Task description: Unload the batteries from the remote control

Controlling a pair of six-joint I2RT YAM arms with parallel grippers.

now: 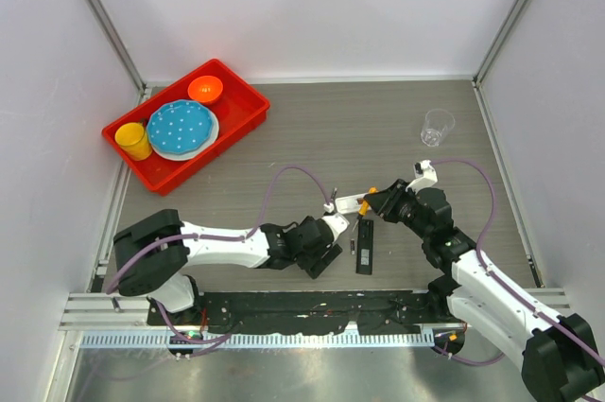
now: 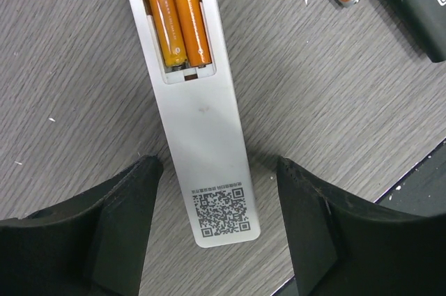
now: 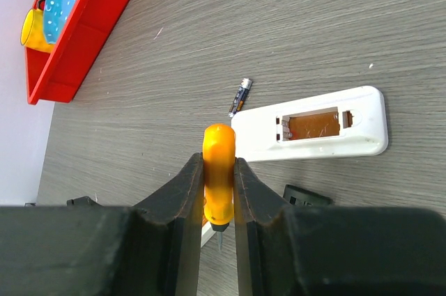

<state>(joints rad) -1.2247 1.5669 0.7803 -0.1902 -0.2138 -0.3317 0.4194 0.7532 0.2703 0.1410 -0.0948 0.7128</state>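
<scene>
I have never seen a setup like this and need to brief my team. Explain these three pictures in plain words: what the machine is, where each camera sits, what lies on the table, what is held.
The machine is two robot arms bolted at the table's near edge. The overhead picture looks down from above and behind them; the other two come from cameras on each wrist.

The left tool is open, its fingers either side of the end of a white remote control without touching it. The remote lies back up, cover off, with two orange batteries in their slot.

The right tool is shut on an orange-handled screwdriver.

On the table are also two loose dark batteries, a black remote, a clear plastic cup, and a red tray holding a blue plate, an orange bowl and a yellow cup.
</scene>
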